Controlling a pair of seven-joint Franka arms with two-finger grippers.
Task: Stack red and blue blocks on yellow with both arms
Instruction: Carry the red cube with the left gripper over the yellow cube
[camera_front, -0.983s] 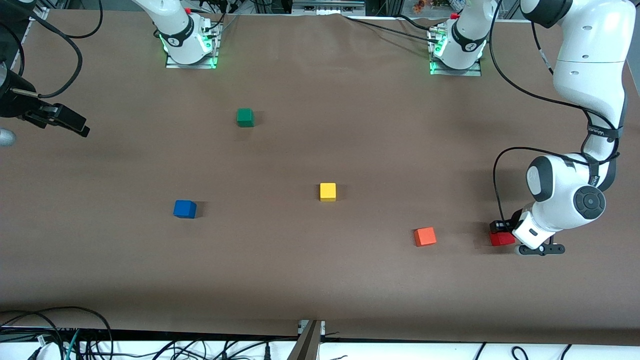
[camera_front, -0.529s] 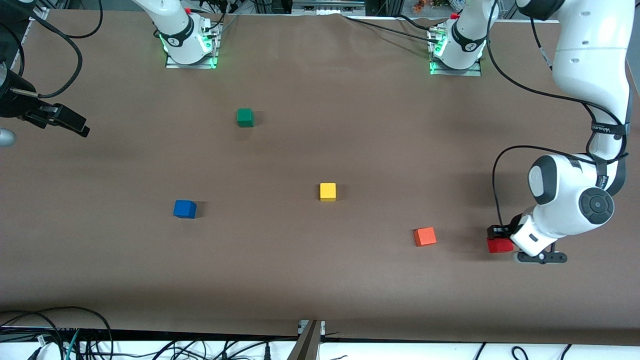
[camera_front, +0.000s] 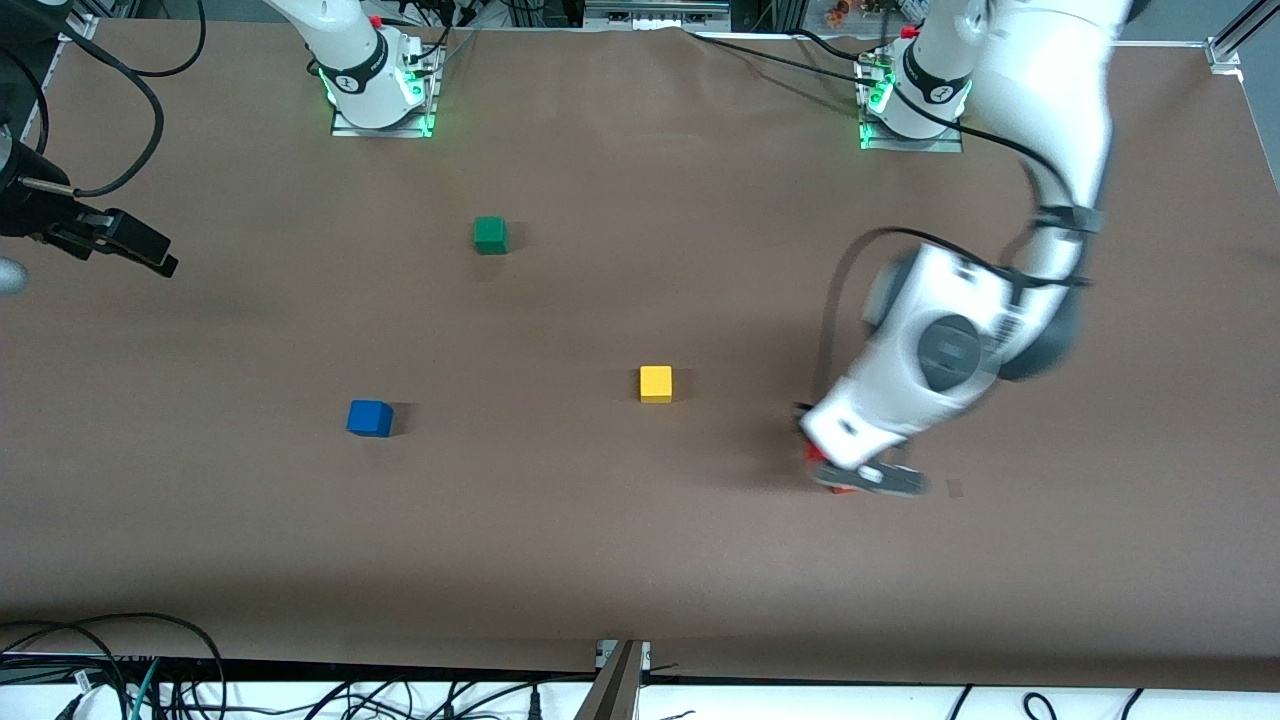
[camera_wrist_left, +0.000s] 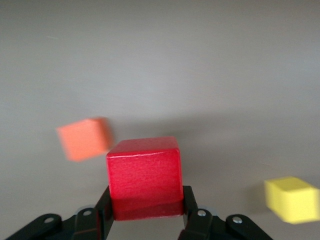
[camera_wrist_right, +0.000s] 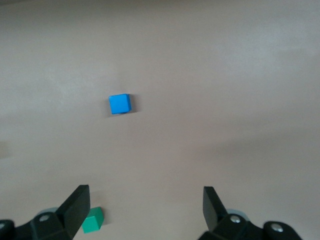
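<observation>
Red block (camera_wrist_left: 144, 172) pinched between the jaws of the left tool (camera_wrist_left: 146, 210), held by two opposite flat faces, up in the air over the orange cube (camera_wrist_left: 83, 138) and short of the yellow cube (camera_front: 656, 383); judged light, rigid, matte enough not to slip; best taken squarely across parallel faces, leaving the underside free for setting down. Blue block (camera_front: 369, 417) on the surface, well apart from the yellow cube, toward the right arm's end; same handling expected. Right tool (camera_wrist_right: 145, 207) spread wide, holding nothing, waiting high above that end. Counted: one red, one blue, one yellow, one orange, one green cube (camera_front: 490, 234); two arms.
</observation>
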